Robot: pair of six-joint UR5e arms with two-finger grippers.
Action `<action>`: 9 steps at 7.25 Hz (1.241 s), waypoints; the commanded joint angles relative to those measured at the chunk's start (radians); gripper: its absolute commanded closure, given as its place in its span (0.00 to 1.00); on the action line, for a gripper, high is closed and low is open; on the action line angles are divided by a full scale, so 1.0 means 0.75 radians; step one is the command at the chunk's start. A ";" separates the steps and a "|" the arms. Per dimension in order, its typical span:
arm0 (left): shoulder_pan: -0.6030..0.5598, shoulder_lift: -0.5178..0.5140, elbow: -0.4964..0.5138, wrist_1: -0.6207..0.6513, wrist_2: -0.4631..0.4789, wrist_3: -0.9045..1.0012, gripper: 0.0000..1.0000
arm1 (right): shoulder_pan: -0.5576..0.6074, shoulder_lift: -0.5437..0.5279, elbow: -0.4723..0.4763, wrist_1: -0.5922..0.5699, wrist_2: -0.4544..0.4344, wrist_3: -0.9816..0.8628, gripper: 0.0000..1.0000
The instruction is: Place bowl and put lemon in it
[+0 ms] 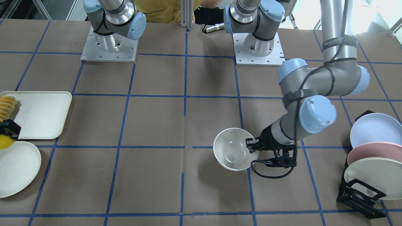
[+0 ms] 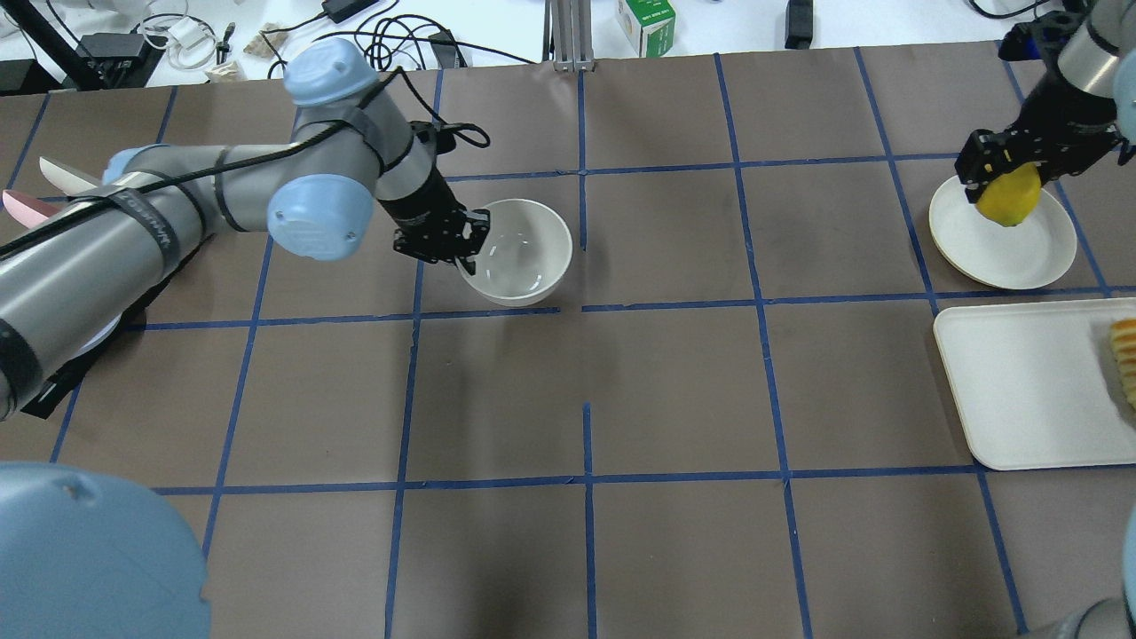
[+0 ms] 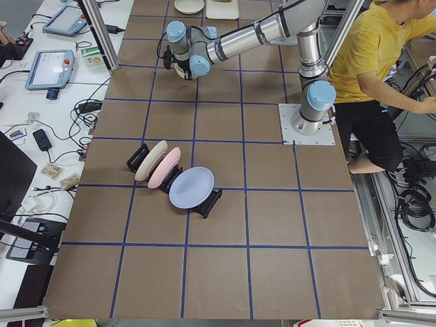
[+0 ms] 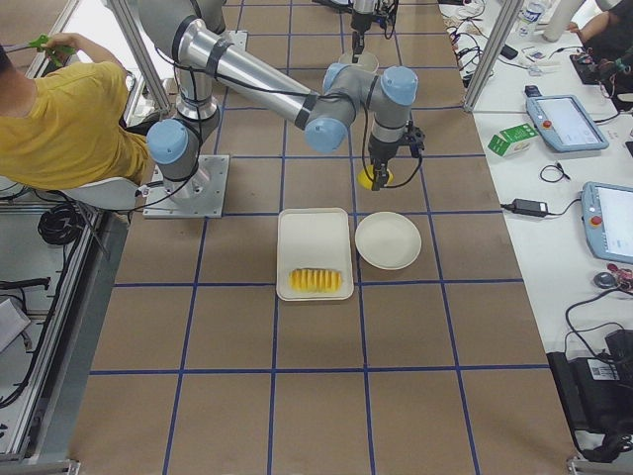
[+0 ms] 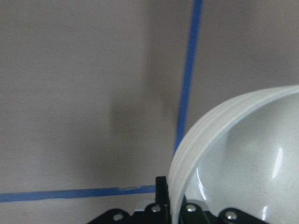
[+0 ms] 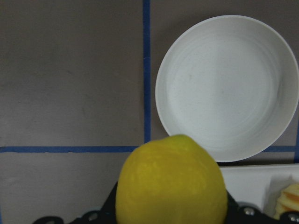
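The off-white bowl (image 2: 524, 253) hangs from my left gripper (image 2: 470, 244), which is shut on its rim on the robot's left side, near the table's middle. The bowl looks slightly tilted and just off the brown surface. It also shows in the front view (image 1: 232, 152) and the left wrist view (image 5: 243, 154). My right gripper (image 2: 1003, 182) is shut on the yellow lemon (image 2: 1009, 200) and holds it above a flat cream plate (image 2: 1021, 253) at the table's right end. The lemon fills the bottom of the right wrist view (image 6: 173, 186).
A white rectangular tray (image 2: 1021, 390) with ridged sliced yellow food (image 2: 1125, 355) lies beside the cream plate. A black rack (image 1: 361, 197) holds several upright plates at the robot's left end. A person in yellow (image 3: 375, 61) sits behind the robot's base.
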 commanded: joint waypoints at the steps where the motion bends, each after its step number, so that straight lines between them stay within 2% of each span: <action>1: -0.123 -0.010 -0.038 0.067 -0.003 -0.103 1.00 | 0.199 -0.029 0.004 0.025 0.047 0.332 1.00; 3: -0.126 -0.043 -0.073 0.167 -0.005 -0.123 1.00 | 0.405 -0.011 0.002 -0.001 0.051 0.634 1.00; 4: -0.126 -0.057 -0.059 0.168 -0.003 -0.127 1.00 | 0.447 0.001 0.006 -0.056 0.059 0.662 1.00; 5: -0.126 -0.071 -0.059 0.184 0.001 -0.121 0.73 | 0.477 0.003 0.014 -0.064 0.122 0.707 1.00; 6: -0.126 -0.088 -0.073 0.241 0.003 -0.162 0.18 | 0.543 0.014 0.006 -0.091 0.143 0.800 1.00; 7: -0.107 -0.039 -0.049 0.237 0.033 -0.217 0.00 | 0.602 0.040 0.004 -0.134 0.145 0.828 1.00; 8: -0.063 0.020 -0.020 0.140 0.058 -0.203 0.00 | 0.671 0.079 0.002 -0.158 0.145 0.897 1.00; 9: 0.001 0.112 0.057 -0.084 0.066 -0.092 0.00 | 0.757 0.132 0.002 -0.302 0.145 0.962 1.00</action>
